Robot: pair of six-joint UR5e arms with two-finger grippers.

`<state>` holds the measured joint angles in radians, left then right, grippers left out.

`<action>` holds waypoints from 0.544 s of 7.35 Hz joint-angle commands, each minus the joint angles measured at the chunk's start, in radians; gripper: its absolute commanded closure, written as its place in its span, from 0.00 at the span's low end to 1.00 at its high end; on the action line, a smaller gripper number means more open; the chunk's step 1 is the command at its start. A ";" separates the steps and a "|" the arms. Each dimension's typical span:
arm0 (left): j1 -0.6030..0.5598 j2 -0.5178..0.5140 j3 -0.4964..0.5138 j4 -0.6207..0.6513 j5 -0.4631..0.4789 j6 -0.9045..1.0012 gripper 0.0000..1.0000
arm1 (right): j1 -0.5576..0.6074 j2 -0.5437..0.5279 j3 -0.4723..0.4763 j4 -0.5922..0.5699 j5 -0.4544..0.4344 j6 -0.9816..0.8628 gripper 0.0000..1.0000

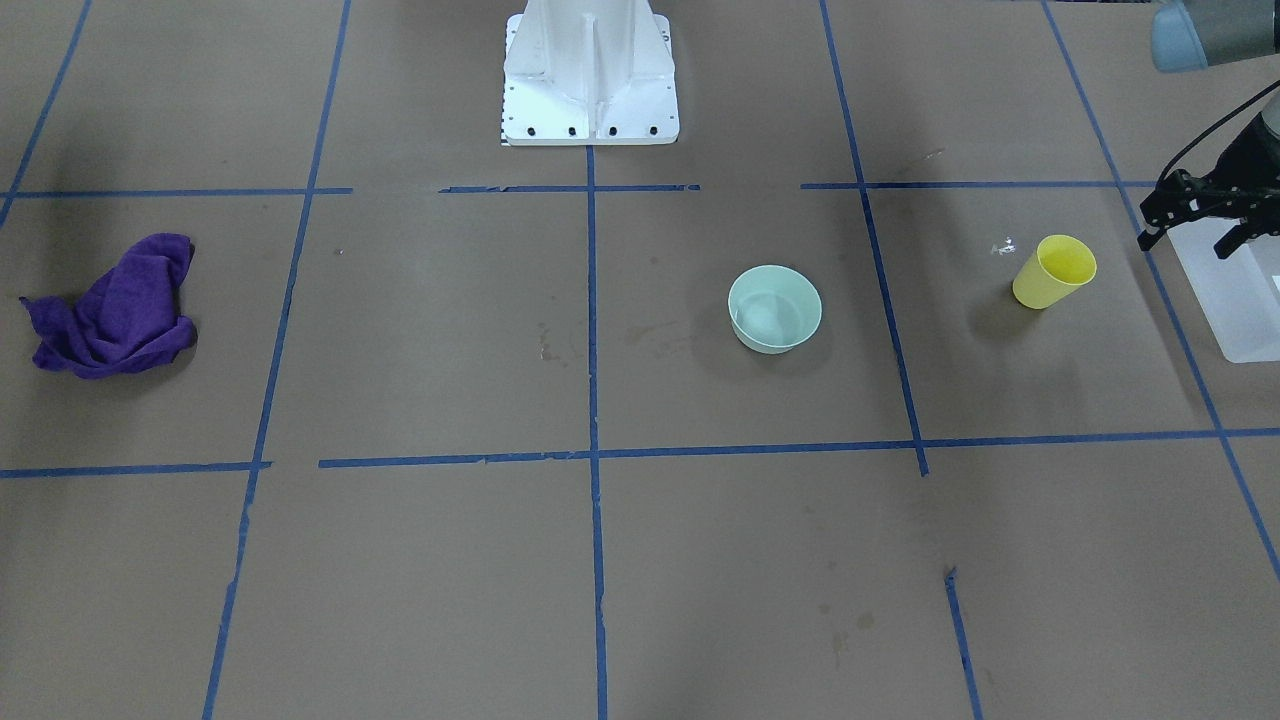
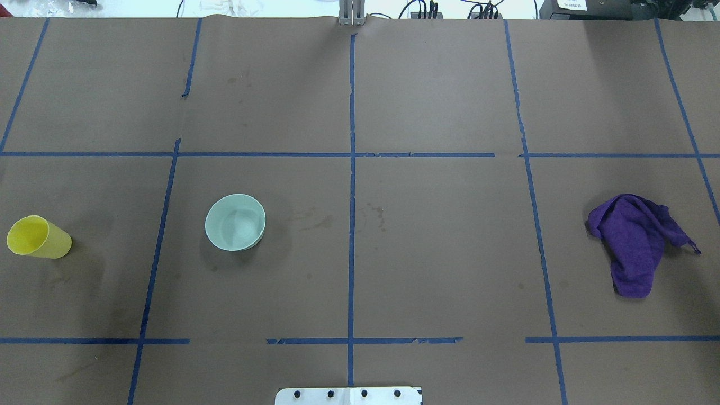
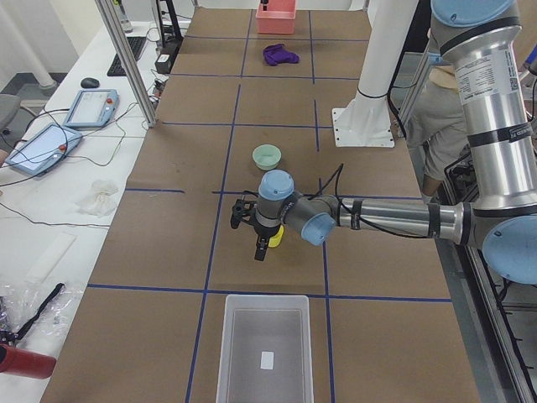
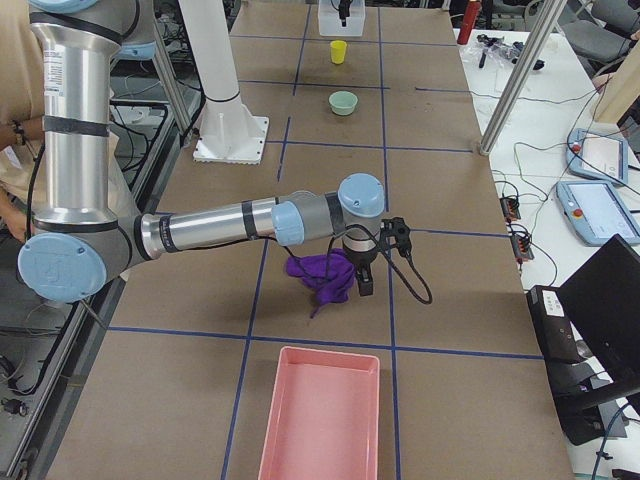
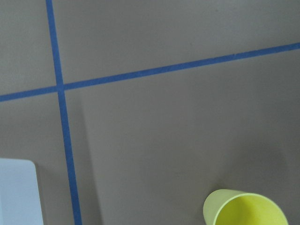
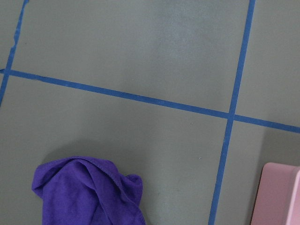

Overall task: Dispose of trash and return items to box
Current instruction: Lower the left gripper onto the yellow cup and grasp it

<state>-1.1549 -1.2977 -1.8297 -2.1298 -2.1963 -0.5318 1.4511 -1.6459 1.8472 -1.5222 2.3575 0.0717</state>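
The yellow cup point(image 1: 1055, 272) stands upright on the brown table, also in the overhead view point(image 2: 38, 238) and at the bottom of the left wrist view point(image 5: 243, 211). The mint-green bowl point(image 1: 775, 308) sits upright toward the middle point(image 2: 235, 222). The frosted-white box point(image 1: 1230, 290) is at the table's end point(image 3: 264, 348) and looks empty. My left gripper point(image 1: 1188, 243) is open and empty, hovering between the cup and the box point(image 3: 248, 233). My right gripper point(image 4: 362, 270) hovers over a purple cloth point(image 4: 320, 275); it is open.
The purple cloth point(image 1: 115, 310) lies crumpled at the other end point(image 2: 635, 239). A pink bin point(image 4: 320, 415) stands beyond it point(image 6: 276, 194). The white pedestal base point(image 1: 590, 75) is at the robot's side. A tiny clear scrap point(image 1: 1003, 246) lies beside the cup.
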 commanded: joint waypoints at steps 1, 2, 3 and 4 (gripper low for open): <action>0.069 -0.009 0.015 -0.005 0.000 -0.082 0.03 | -0.002 0.000 -0.002 -0.001 0.003 0.002 0.00; 0.099 -0.018 0.050 -0.008 0.000 -0.083 0.06 | -0.002 0.000 -0.002 -0.003 0.006 0.002 0.00; 0.115 -0.035 0.053 -0.005 -0.002 -0.085 0.07 | -0.002 -0.002 -0.002 -0.003 0.008 0.002 0.00; 0.133 -0.038 0.053 -0.007 -0.002 -0.085 0.07 | -0.002 -0.009 -0.002 -0.003 0.008 0.002 0.00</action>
<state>-1.0467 -1.3267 -1.7821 -2.1361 -2.1976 -0.6144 1.4497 -1.6489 1.8454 -1.5245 2.3643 0.0736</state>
